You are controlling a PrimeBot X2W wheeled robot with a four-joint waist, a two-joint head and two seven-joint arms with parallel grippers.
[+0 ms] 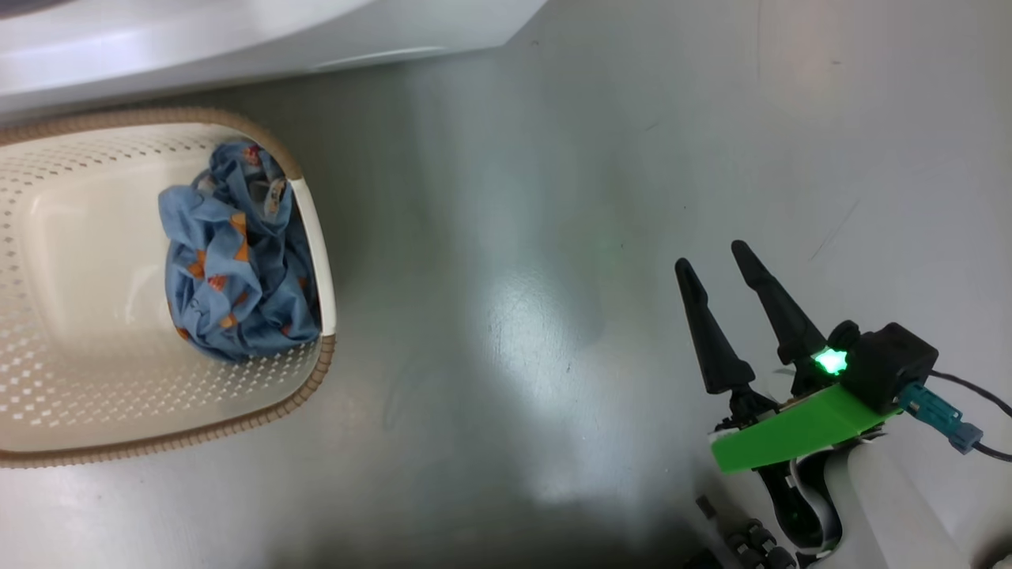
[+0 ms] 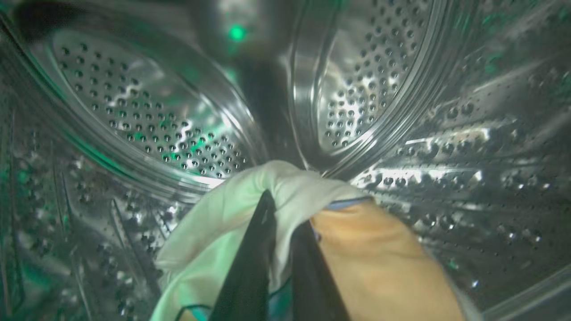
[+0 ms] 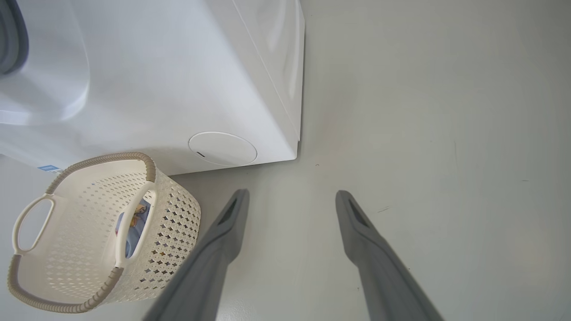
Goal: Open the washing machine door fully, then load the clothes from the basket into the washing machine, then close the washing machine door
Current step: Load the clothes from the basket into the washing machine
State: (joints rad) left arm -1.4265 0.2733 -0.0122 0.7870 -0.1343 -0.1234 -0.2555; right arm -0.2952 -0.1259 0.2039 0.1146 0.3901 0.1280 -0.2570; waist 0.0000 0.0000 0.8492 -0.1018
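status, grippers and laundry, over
Left gripper shut on cream fabric inside perforated steel drum. Right gripper open, empty. Blue orange-print cloth in cream perforated basket. Nothing blocking.

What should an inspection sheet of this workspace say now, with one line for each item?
surface: grey glossy floor with glare.
job's things: blue printed clothes bunched in the basket, beside the washing machine; perforated drum seen from inside.
clutter: nothing seen.
grippers: left gripper shut on cream fabric inside the drum; right gripper open over the floor, holding nothing.
cables: black cable with teal plug at the right wrist.
surroundings: white washing machine body.
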